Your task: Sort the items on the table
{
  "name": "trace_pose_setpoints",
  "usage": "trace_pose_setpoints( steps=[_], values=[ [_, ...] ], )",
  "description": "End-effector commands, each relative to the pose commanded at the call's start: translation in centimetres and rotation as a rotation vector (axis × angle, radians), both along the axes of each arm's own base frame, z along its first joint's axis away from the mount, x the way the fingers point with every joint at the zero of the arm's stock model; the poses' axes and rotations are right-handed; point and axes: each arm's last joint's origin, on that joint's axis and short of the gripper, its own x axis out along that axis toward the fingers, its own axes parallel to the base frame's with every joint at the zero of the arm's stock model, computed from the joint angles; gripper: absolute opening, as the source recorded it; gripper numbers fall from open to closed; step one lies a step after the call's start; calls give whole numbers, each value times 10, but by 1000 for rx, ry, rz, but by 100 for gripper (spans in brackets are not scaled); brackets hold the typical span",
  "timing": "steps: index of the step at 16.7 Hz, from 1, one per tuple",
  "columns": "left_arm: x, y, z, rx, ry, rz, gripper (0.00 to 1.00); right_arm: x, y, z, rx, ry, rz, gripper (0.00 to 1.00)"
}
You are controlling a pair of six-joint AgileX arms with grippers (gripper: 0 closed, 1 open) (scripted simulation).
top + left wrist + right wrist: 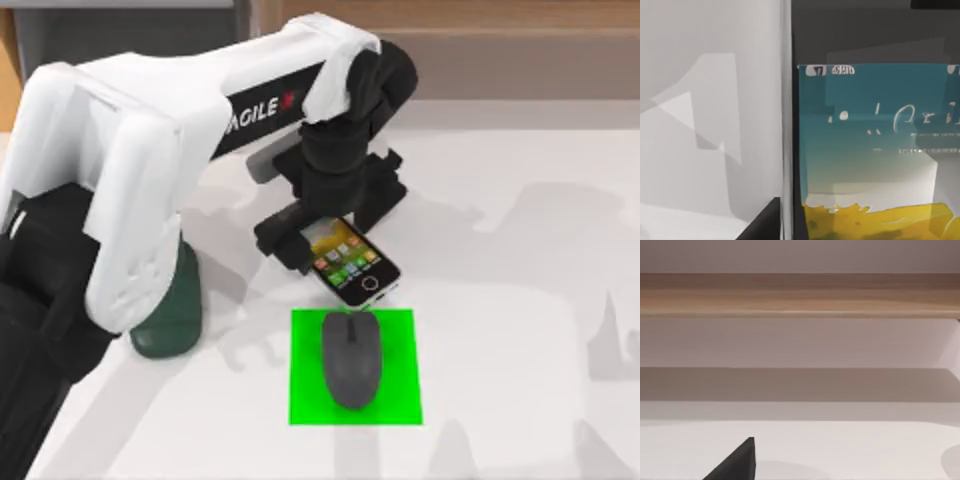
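working the phone seems to be the step in hand: our left gripper [318, 232] sits over the upper end of the silver-edged black smartphone with the colourful icon screen [352, 264], near the middle of the broad flat white tabletop [520, 300]. the phone lies slanted, its lower end just above the top edge of the bright green flat square [400, 395], close to it, though we cannot tell whether they touch. the dark grey oval computer mouse [351, 358] lies on that square, its nose at the square's top edge, so we judge that item already sorted.

from the left wrist view the phone screen [875, 150] is very close under the camera, with bare tabletop [705, 100] beside it. we cannot tell how far apart the fingers stand, nor whether they have hold of the phone or only hover at it; the black wrist body covers them from above.

if the phone is meant for the dark green phone stand [172, 315] toward the tabletop's left edge, the next move calls for a firm grip across the phone's edges, a lift that keeps it from catching the mouse, and a carry leftward. the stand itself is half hidden under our white left arm, so its slot is not readable.

our right arm is parked, its wrist view looking toward the wooden shelf [800, 295] beyond the tabletop's far edge, with a dark finger tip [737, 462] at the frame edge.
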Motion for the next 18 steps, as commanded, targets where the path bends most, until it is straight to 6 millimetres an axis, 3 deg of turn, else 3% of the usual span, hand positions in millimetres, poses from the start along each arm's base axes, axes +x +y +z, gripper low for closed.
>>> trace_pose_setpoints(
  steps=[4, 5, 12, 18],
  values=[
    [0, 0, 0, 0, 0, 0, 2, 0, 0, 0, 0, 0, 0, 100],
    [0, 0, 0, 0, 0, 0, 0, 0, 0, 0, 0, 0, 0, 100],
    [0, 0, 0, 0, 0, 0, 0, 0, 0, 0, 0, 0, 0, 100],
    [0, 0, 30, -10, -12, -1, 0, 0, 0, 0, 0, 0, 0, 100]
  ],
)
